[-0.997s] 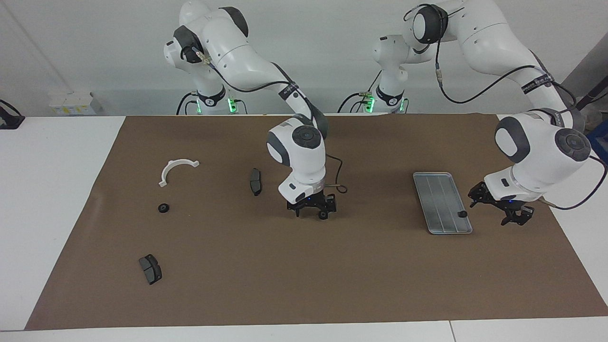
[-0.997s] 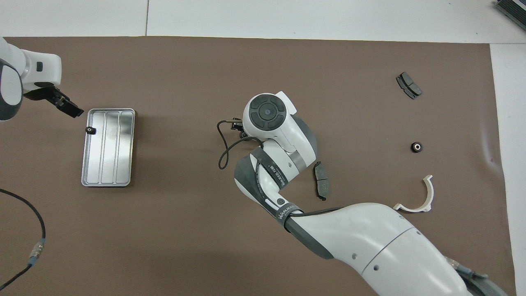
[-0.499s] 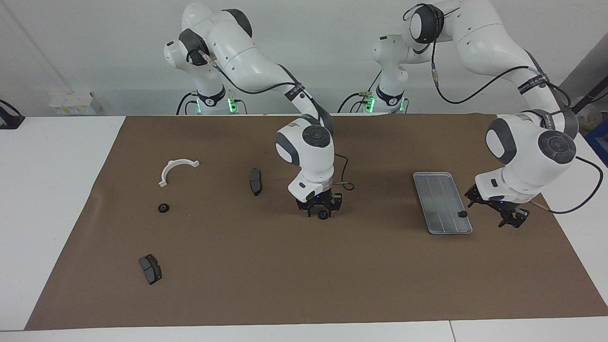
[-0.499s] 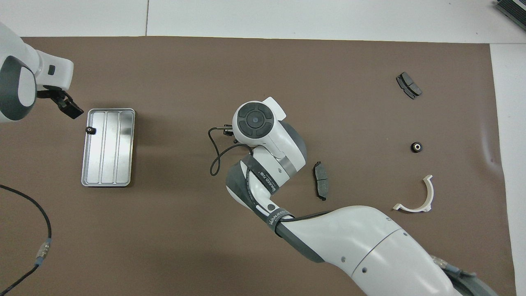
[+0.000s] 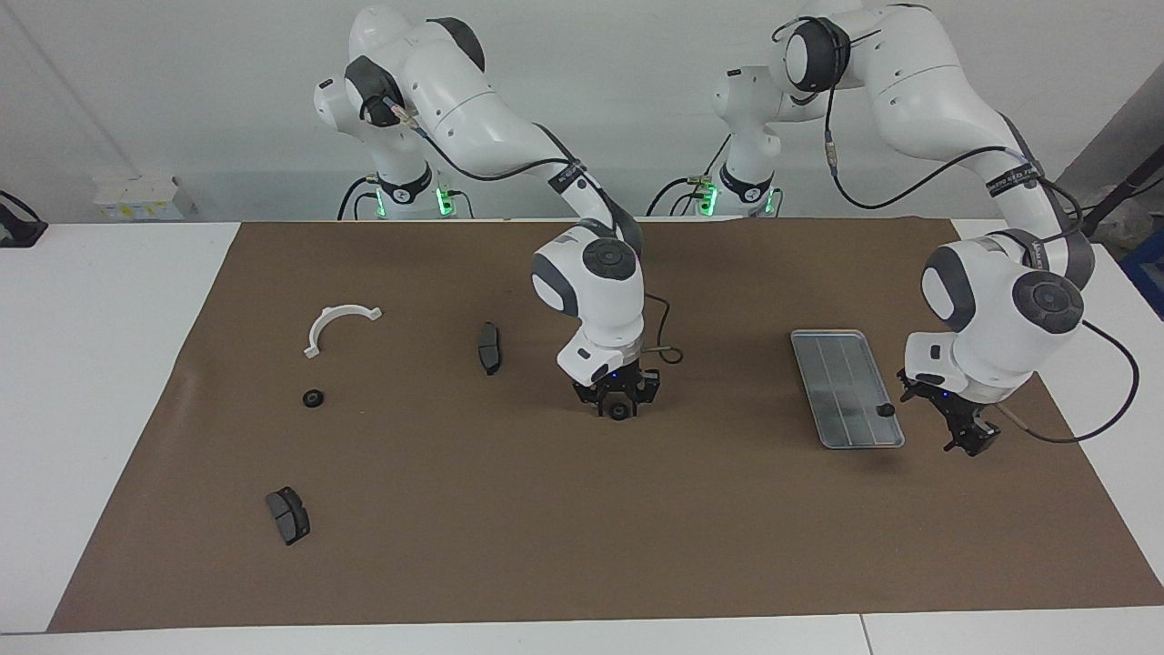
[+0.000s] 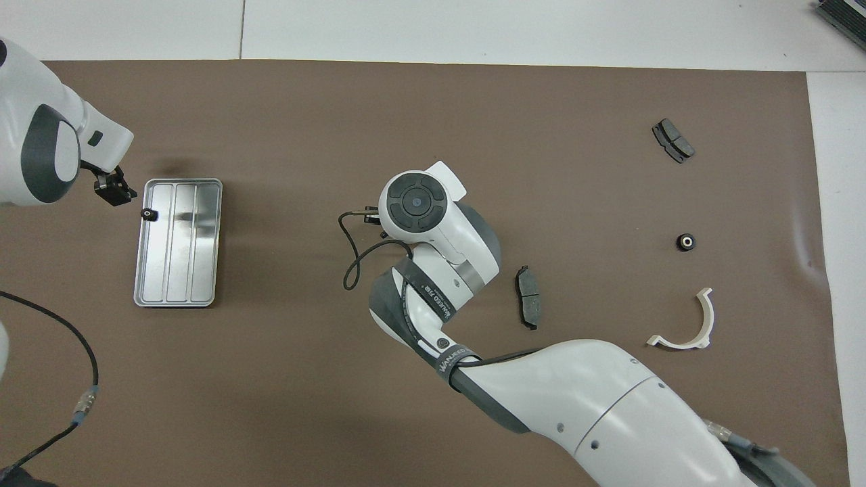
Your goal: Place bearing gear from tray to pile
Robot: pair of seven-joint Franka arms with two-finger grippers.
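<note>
In the middle of the brown mat my right gripper (image 5: 619,407) stands low with its fingers closed in on a small black bearing gear (image 5: 618,412) that rests on the mat. In the overhead view the right wrist (image 6: 416,203) hides both. The silver tray (image 5: 841,382) (image 6: 179,250) lies toward the left arm's end, with another black gear (image 5: 885,410) (image 6: 147,214) at its corner. My left gripper (image 5: 964,429) (image 6: 114,189) hangs open and holds nothing, just over the mat beside that corner. The pile is the white bracket (image 5: 316,335), two brake pads and a gear (image 5: 313,398).
One brake pad (image 5: 489,348) (image 6: 528,306) lies close to the right gripper, toward the pile. The other brake pad (image 5: 287,515) (image 6: 673,141) lies farthest from the robots. A black cable (image 6: 348,260) loops off the right wrist. White tabletop borders the mat.
The right gripper's fingers have closed in from wide open onto the gear on the mat. The left gripper has turned and come down closer to the tray's corner.
</note>
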